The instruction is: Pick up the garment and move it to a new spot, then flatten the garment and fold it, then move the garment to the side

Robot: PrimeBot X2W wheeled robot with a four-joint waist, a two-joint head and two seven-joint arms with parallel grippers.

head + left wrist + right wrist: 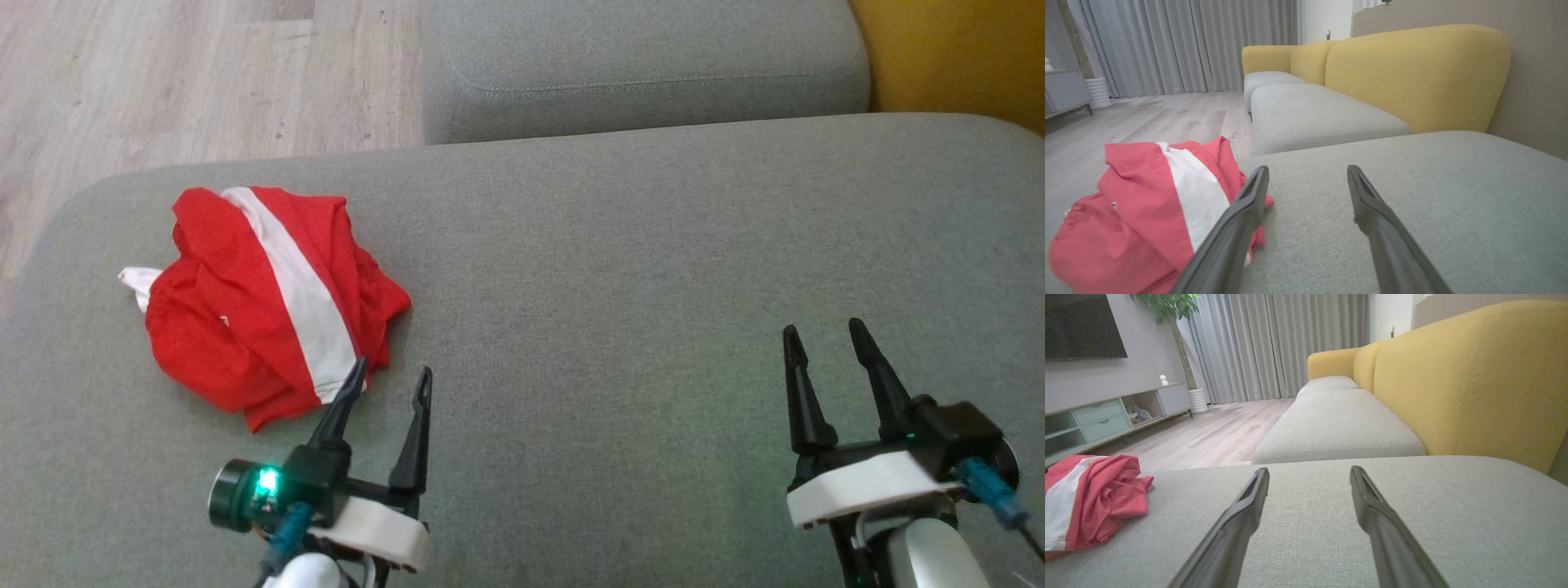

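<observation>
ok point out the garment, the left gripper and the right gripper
garment (245, 318): head view, red cloth just left of the white stripe.
left gripper (392, 367): head view, midway between its open fingertips.
right gripper (823, 327): head view, midway between its open fingertips.

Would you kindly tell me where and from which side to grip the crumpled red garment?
Likely the bunched near-right edge of the garment, from its right with the open left gripper: folds stand proud of the cushion there, just beside it.
</observation>
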